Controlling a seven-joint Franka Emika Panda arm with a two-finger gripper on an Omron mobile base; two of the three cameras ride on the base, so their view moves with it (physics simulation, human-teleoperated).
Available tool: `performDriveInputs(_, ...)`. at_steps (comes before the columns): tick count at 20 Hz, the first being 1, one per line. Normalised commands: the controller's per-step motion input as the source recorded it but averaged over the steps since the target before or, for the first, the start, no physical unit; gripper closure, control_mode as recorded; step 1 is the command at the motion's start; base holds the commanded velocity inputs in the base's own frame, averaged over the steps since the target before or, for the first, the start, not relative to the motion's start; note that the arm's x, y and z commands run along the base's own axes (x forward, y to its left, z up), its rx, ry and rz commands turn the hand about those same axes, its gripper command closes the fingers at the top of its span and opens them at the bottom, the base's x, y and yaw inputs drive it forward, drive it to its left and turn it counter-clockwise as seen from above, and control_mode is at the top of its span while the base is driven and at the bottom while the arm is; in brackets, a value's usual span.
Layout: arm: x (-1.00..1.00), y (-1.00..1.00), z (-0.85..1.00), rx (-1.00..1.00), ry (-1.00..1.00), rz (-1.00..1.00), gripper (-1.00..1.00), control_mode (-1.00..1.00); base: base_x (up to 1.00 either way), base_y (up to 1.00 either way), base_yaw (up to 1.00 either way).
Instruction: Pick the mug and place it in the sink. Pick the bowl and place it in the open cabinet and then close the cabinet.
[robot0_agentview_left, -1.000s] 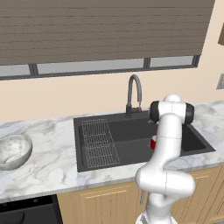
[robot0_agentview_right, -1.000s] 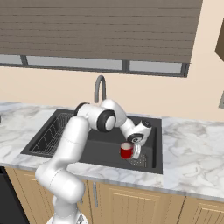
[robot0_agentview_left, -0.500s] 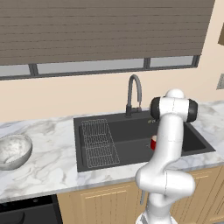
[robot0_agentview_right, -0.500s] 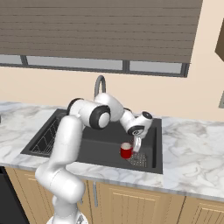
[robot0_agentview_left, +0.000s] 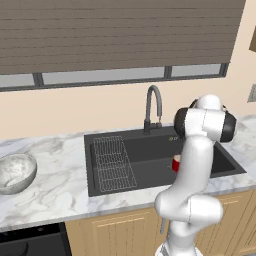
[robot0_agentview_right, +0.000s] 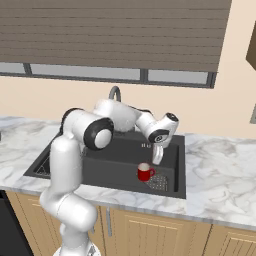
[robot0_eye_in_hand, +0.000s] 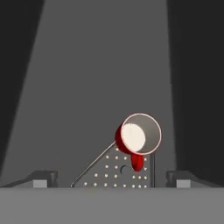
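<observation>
The red mug (robot0_agentview_right: 145, 172) stands upright on the floor of the black sink (robot0_agentview_right: 115, 165), right beside the drain grate (robot0_agentview_right: 159, 182). My gripper (robot0_agentview_right: 157, 156) hangs just above and to the right of it, open, with nothing between the fingers. In the hand view the mug (robot0_eye_in_hand: 138, 135) lies below the gripper (robot0_eye_in_hand: 113, 179), white inside up, clear of both fingertips. From the left base view the mug (robot0_agentview_left: 176, 163) peeks out from behind my arm. The marbled bowl (robot0_agentview_left: 15, 172) sits on the counter left of the sink (robot0_agentview_left: 150, 165). A brown corner (robot0_agentview_right: 251, 45) at the upper right may be the cabinet.
A dark curved faucet (robot0_agentview_left: 152, 107) rises behind the basin. A wire rack (robot0_agentview_left: 112, 162) lies in the sink's left part. Marble counter (robot0_agentview_right: 220, 165) stretches to the right of the sink. A window with closed blinds (robot0_agentview_left: 115, 35) spans the wall.
The jaws have spread wide and let go of the mug. The hand has lifted a little above it, and the mug stays on the sink floor.
</observation>
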Motion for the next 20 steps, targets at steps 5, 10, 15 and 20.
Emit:
performDriveInputs(5, -0.88, 0.04, 1.0, -0.01, -0.11, 0.05, -1.0, -1.0, 0.0, 0.0, 0.0)
performDriveInputs(10, -0.84, 0.23, 0.95, 0.0, -0.09, -0.17, -1.0, -1.0, 0.0, 0.0, 0.0)
performDriveInputs(15, -0.41, 0.39, 0.94, 0.0, -0.01, -0.65, -1.0, -1.0, 0.0, 0.0, 0.0)
performDriveInputs(20, -0.21, 0.3, 0.97, 0.06, 0.03, -0.68, -1.0, -1.0, 0.0, 0.0, 0.0)
